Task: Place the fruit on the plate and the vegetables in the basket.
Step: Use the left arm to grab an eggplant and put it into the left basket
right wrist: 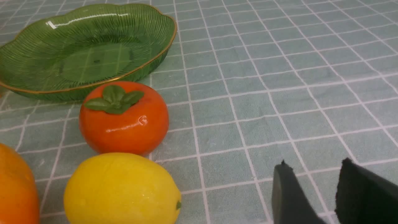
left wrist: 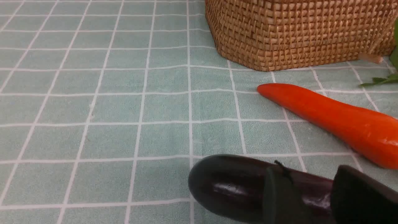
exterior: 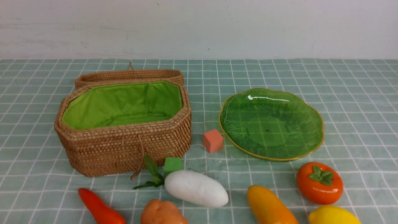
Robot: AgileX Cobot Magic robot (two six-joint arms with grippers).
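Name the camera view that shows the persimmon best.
The right wrist view: the persimmon sits whole and close, its green leafy cap and glossy skin clear. The front view also shows it whole, but smaller. The left wrist view does not show it.

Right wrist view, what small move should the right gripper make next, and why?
Probably shift the right gripper sideways toward the lemon: its jaws stand open and empty, the lemon looks closest to it, and the plate holds nothing yet.
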